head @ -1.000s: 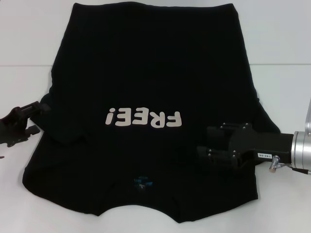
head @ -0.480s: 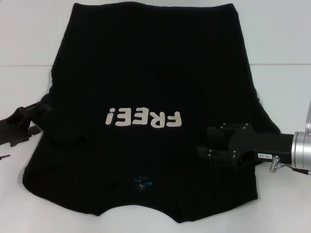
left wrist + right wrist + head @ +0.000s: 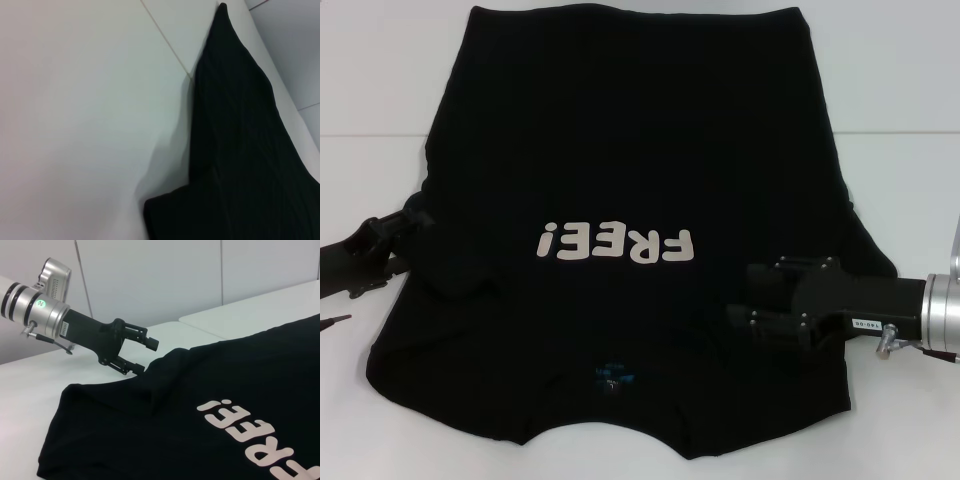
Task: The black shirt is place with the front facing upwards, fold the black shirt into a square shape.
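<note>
One word — "FREE!" [image 3: 616, 243] — black shirt [image 3: 630, 120].

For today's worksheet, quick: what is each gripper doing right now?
Left gripper: open, at the black shirt's left sleeve edge, holding nothing.
Right gripper: over the shirt's right side; grip cannot be told.

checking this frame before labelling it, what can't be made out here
- Right gripper, head view: its fingers sit black on the black shirt, so open or shut is unreadable.
- Shirt's far hem: cut by the head view's top edge.
- Left gripper: open in the right wrist view, but contact with the sleeve is unclear.
- Blue neck label: too small to read.
</note>
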`<move>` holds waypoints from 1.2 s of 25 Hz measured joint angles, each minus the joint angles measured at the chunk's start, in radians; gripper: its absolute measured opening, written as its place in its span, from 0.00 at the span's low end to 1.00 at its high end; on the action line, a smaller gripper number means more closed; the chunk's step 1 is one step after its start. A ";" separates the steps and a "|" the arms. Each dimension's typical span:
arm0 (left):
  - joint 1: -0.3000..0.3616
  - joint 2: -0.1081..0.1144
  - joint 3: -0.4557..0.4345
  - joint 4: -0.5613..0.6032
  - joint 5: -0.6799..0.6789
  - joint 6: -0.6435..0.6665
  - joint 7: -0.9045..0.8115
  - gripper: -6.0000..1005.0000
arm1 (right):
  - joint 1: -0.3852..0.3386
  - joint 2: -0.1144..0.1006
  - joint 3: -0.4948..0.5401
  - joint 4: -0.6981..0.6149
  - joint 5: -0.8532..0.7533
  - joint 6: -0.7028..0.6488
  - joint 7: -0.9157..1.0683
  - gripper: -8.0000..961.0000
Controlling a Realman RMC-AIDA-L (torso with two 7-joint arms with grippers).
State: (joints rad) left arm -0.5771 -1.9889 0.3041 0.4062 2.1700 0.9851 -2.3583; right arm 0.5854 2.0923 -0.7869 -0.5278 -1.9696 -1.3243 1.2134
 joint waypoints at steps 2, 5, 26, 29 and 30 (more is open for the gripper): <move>-0.001 -0.001 0.001 0.000 0.001 -0.003 0.000 0.85 | -0.001 0.000 0.000 0.000 0.000 0.000 0.000 0.70; -0.001 -0.001 0.001 0.000 0.001 -0.003 0.000 0.85 | -0.003 0.000 0.000 0.000 0.000 -0.001 0.000 0.70; -0.066 0.004 -0.007 -0.005 -0.033 0.085 -0.001 0.85 | -0.003 0.000 0.000 0.000 0.000 -0.001 0.000 0.69; -0.044 0.009 -0.009 -0.005 -0.078 0.103 0.000 0.85 | -0.003 0.000 0.000 0.000 0.000 0.000 -0.001 0.69; -0.038 0.009 -0.009 -0.006 -0.091 0.107 0.001 0.85 | -0.003 0.000 0.000 0.000 0.000 0.001 -0.002 0.69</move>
State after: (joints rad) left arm -0.6148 -1.9802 0.2948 0.3999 2.0791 1.0918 -2.3576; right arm 0.5825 2.0923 -0.7869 -0.5277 -1.9696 -1.3237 1.2116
